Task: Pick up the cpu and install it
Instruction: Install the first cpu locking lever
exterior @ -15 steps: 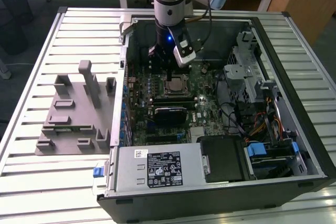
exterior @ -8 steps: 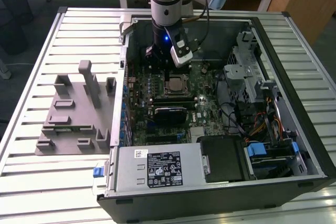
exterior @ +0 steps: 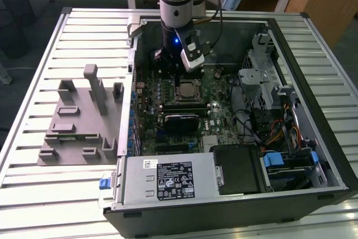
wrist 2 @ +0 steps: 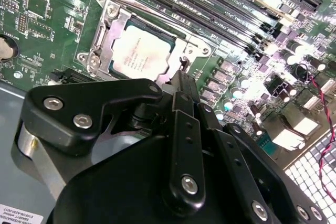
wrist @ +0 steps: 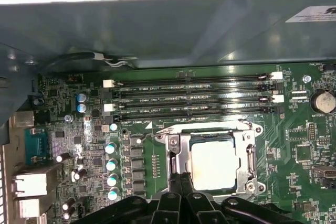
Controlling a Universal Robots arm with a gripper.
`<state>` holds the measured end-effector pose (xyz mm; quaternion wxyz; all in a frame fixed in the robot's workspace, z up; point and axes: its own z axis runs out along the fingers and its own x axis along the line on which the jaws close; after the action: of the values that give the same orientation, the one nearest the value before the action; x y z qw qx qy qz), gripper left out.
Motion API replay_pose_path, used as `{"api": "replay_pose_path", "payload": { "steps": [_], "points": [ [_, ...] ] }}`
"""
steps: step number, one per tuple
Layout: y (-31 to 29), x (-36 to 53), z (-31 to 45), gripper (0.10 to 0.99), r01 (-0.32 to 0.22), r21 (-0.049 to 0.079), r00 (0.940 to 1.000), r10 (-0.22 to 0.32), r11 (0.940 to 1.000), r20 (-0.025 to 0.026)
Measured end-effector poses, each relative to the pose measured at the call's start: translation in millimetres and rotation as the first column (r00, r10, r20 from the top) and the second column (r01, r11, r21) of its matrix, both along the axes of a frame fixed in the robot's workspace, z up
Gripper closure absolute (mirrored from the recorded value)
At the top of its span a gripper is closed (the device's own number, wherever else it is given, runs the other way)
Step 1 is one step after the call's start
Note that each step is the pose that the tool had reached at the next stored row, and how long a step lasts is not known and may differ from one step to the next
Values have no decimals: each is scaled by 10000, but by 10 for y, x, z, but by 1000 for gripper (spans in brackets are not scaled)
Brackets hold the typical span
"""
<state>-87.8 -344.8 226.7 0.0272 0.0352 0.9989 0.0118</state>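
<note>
The cpu, a silver square with a dark green rim, lies flat in the socket on the green motherboard inside the open computer case. A metal socket frame surrounds it. In both wrist views the cpu sits just beyond my black fingertips. My gripper is shut with nothing between its fingers and hovers close above the socket's edge. Seen in the exterior view, the gripper hangs under the arm, just behind the socket.
A grey slotted tray stands on the slatted table at the exterior view's left. Inside the case are the power supply, a drive cage, cables and black memory slots beside the socket.
</note>
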Motion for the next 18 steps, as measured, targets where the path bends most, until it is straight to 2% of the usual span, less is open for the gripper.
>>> {"api": "replay_pose_path", "payload": {
  "steps": [11, 18],
  "points": [
    [0, 1, 144, 980, -2, 1, 10000, 2, 10000, 2],
    [0, -2, 151, 980, -2, 1, 10000, 2, 10000, 2]
  ]
}}
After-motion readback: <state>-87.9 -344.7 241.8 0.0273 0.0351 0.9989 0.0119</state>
